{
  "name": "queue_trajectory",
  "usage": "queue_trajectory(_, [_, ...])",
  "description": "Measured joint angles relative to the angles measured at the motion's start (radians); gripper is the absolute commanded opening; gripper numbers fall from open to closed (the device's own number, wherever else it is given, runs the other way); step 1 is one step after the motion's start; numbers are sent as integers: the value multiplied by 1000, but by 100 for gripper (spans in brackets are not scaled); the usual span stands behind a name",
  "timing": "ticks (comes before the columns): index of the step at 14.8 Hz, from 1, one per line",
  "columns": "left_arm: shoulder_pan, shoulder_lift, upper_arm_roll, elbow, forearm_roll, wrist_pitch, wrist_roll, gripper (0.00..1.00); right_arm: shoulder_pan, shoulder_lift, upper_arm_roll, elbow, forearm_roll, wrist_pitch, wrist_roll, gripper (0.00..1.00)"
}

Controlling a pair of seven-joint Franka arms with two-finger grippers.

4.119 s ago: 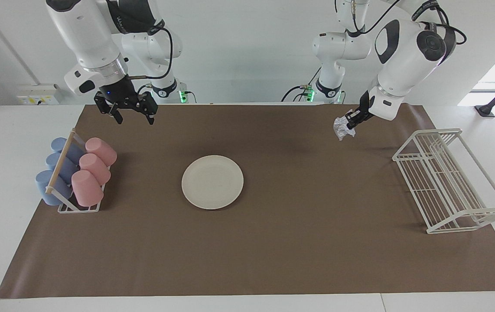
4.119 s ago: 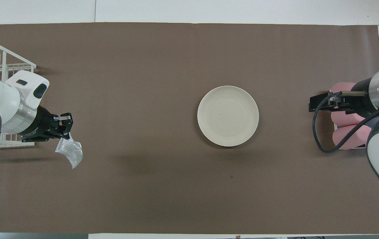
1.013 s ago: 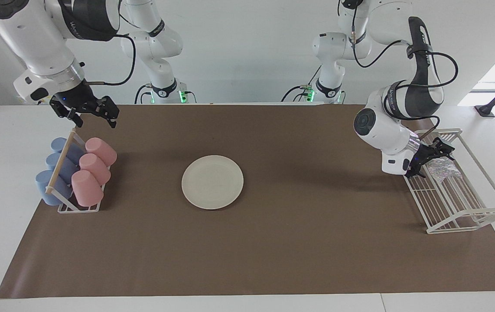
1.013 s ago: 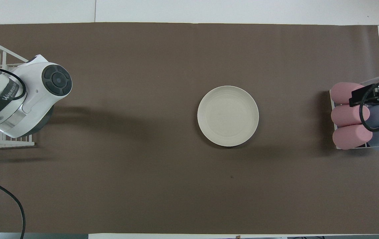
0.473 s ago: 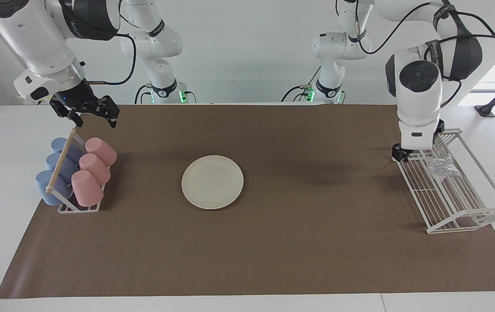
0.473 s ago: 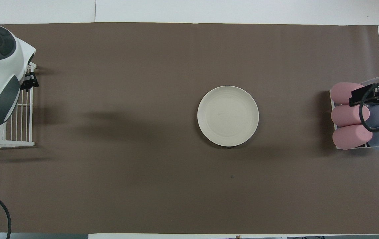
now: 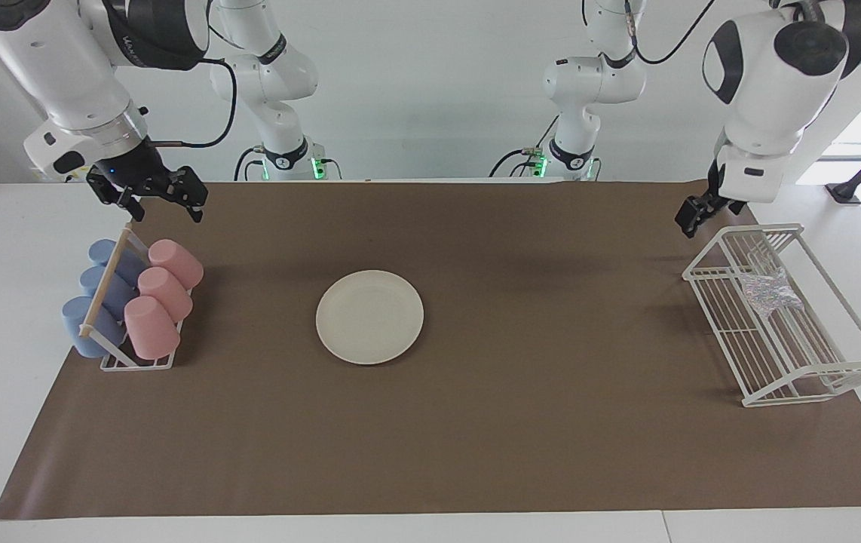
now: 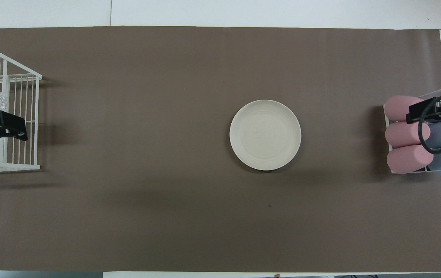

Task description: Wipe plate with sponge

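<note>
The left gripper (image 7: pixel 694 217) hangs open and empty above the wire rack's (image 7: pixel 860 367) robot-side corner. The sponge (image 7: pixel 770 292) lies inside that rack, at about four o'clock from the gripper in the facing view. The plate (image 7: pixel 369 317) sits mid-mat, well apart at nine o'clock. The right gripper (image 7: pixel 161 202) waits open over the cup rack (image 7: pixel 136 364). To wipe well, lift the sponge clear of the wires first (they may snag it), then press flat.

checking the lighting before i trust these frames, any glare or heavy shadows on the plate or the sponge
Facing view: the plate is evenly lit, no glare; a blown-out window glows at the left arm's end; the sponge glints behind the wire rack bars. Overhead view: the plate casts a thin shadow nearer the robots; soft arm shadows smear the brown mat.
</note>
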Motion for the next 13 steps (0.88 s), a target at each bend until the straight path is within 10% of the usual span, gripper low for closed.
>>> queue_trajectory(13, [-4,53,-12,39,-90,3,103,100,0,0,0,0,0,0,0,100])
